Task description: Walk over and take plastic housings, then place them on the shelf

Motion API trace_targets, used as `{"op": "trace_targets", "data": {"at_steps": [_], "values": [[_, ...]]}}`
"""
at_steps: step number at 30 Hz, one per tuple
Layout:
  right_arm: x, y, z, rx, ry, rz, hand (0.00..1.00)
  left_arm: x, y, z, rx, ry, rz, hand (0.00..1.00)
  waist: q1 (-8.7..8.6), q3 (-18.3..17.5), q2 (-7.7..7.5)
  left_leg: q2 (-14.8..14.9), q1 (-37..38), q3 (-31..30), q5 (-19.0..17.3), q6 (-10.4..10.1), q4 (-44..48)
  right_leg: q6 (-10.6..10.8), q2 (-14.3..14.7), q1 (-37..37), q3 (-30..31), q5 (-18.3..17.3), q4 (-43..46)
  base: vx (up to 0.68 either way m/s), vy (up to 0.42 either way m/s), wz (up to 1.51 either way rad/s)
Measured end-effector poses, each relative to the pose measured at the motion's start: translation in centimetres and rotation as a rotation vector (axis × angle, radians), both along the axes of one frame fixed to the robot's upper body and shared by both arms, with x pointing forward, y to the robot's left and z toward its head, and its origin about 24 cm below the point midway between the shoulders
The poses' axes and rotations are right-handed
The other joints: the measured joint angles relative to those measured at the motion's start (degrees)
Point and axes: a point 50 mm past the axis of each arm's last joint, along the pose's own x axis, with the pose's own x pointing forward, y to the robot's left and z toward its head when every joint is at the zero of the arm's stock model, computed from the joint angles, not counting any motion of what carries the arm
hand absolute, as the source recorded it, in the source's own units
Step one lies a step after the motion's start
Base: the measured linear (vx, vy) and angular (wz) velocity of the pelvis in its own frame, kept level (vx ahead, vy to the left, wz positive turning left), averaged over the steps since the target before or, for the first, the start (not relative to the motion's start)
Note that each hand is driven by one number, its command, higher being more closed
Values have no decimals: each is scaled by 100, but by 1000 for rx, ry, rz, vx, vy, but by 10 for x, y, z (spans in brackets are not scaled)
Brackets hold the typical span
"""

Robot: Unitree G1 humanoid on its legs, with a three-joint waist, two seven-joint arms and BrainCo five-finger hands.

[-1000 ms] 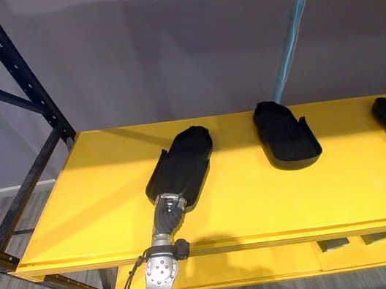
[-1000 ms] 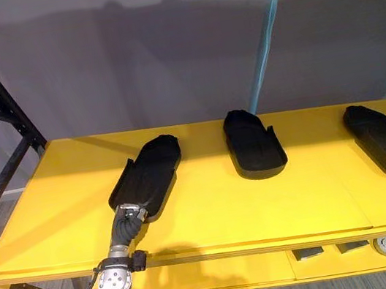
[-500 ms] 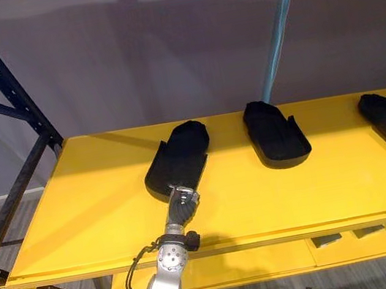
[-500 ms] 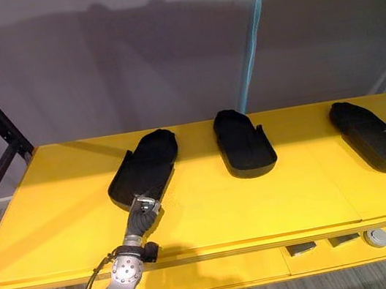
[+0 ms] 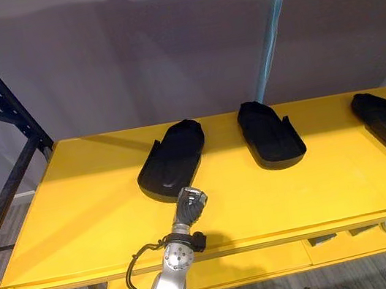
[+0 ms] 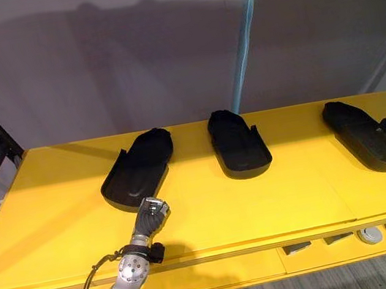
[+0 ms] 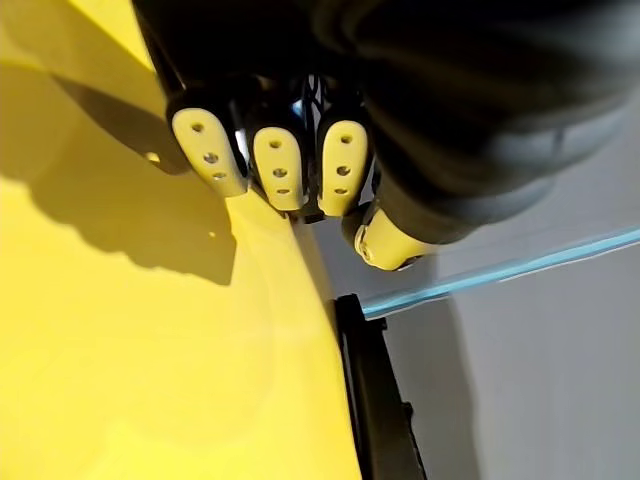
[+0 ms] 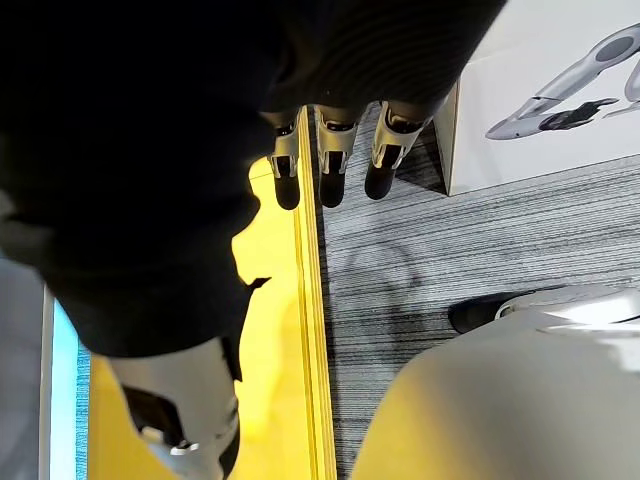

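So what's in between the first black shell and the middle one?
Nothing: just bare yellow shelf between the left housing and the middle housing, seen in both eye views.

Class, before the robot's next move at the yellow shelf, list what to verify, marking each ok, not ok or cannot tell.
1. Left housing lies flat on the shelf: ok.
2. Left hand holds nothing, fingers curled: ok.
3. Middle housing and right housing sit fully on the shelf: ok.
4. Right hand empty, fingers relaxed: ok.
5. More housings left to fetch: cannot tell.
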Motion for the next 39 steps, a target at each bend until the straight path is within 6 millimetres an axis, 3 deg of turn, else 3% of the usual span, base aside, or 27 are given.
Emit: {"op": "trace_targets", "data": {"at_steps": [9, 20, 24, 27, 31, 34, 35, 36, 37, 38, 39], "values": [[-2, 2, -1, 5, 11, -1, 0, 2, 12, 4, -8, -17, 64, 100, 7, 41, -68, -9, 21, -44, 0, 0, 0, 1, -12, 49, -79, -1, 3, 0, 0, 3], [-4, 1, -2, 3, 21, 12, 0, -5, 7, 52, -106, -218, 17, 100, 20, 66, -72, -5, 85, -100, 0, 0, 0, 2, -2, 123, -112, -2, 29, 0, 0, 0], [-7, -1, -2, -2, 33, 13, 0, -11, 10, 90, -172, -387, 21, 100, 28, 141, -64, 50, 38, -173, 41, 12, 0, -5, 38, 72, -118, 3, 110, -60, -25, 6], [-14, -2, -4, -5, 54, 15, 0, -17, 36, 119, -216, -544, 134, 100, 44, 145, -51, 69, 23, -203, 116, 13, 4, -36, 87, 75, -120, 23, 177, -40, -21, 4], [-17, -4, -4, -7, 61, 3, 0, -27, 79, 136, -230, -664, 341, 100, 110, 170, -14, 104, -8, -385, 203, 26, 3, -91, 150, 129, -249, 59, 188, -74, -29, 21], [-19, -6, -4, -10, 66, -3, 0, -49, 130, 123, -197, -657, 605, 100, 215, 219, 58, 162, -6, -532, 157, 10, 0, -116, 217, 182, -391, 68, 180, -124, -34, 23], [-19, -6, -4, -10, 64, -8, 0, -55, 139, 119, -192, -645, 651, 100, 246, 223, 64, 157, -27, -560, 136, -18, -1, -123, 231, 185, -421, 63, 179, -137, -26, 23], [-21, -6, -4, -6, 69, -24, 0, -65, 155, 110, -166, -611, 733, 100, 304, 220, 48, 130, -75, -588, 2, -154, -3, -190, 220, 163, -452, 25, 141, -103, 18, 20], [-25, -2, -6, 6, 81, -40, 0, -74, 169, 97, -149, -555, 815, 100, 402, 195, -118, 24, -179, -465, -59, 17, 488, -233, 53, 123, -482, 4, 101, -66, 30, 15], [-26, -2, -6, 4, 80, -40, 0, -79, 174, 89, -142, -516, 846, 100, 471, 184, -105, -3, -265, -438, -197, 79, 891, -224, 42, 110, -467, 0, 100, 28, 41, 14], [-27, -6, -5, -8, 77, -41, 0, -87, 183, 75, -116, -439, 890, 100, 514, 169, 47, 5, -267, -408, -442, 118, 841, -215, 94, 127, -513, -1, 106, 44, 8, 16]]}}
